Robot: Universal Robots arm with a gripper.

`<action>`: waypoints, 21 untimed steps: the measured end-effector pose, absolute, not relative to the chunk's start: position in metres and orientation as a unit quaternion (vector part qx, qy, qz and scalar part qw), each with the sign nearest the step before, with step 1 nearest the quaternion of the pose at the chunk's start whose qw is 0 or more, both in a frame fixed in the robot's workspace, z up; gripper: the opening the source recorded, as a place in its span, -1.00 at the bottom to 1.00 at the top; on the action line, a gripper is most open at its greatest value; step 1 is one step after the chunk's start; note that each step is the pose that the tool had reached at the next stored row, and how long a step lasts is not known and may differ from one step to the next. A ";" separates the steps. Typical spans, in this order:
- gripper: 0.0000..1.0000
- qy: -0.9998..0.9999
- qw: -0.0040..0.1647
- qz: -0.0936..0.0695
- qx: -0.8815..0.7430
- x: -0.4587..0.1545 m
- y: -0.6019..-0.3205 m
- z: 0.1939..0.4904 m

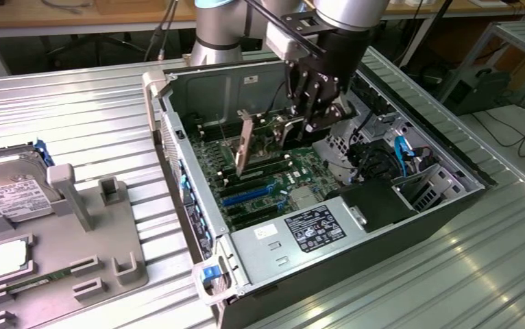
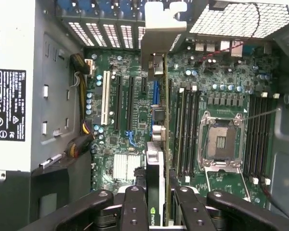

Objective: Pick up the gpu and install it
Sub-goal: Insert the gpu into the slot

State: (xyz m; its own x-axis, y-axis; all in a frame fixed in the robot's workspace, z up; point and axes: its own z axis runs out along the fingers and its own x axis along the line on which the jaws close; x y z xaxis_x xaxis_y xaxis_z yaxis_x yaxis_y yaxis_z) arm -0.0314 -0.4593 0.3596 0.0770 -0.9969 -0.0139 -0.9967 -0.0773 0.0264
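Observation:
The gpu (image 1: 260,147) stands on edge inside the open computer case (image 1: 180,157), over the green motherboard (image 1: 272,188). Its silver end bracket (image 1: 242,145) faces the case's rear wall. My gripper (image 1: 305,123) reaches down into the case and is shut on the card's upper edge. In the wrist view the gpu (image 2: 156,159) is seen edge-on between my black fingers (image 2: 134,207), running out to its bracket (image 2: 159,33) by the rear slot openings. The card lines up with a blue slot (image 2: 155,96) on the board. Whether its lower edge touches the slot is hidden.
A power supply (image 1: 310,229) fills the case's near end. The CPU socket (image 2: 221,142) and RAM slots (image 2: 185,130) lie beside the card, expansion slots (image 2: 125,103) on its other side. At the exterior view's left a grey fixture (image 1: 70,253) holds a hard drive (image 1: 11,185).

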 end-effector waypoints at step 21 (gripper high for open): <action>-0.46 -0.709 0.002 -0.012 0.705 -0.041 -0.458 0.339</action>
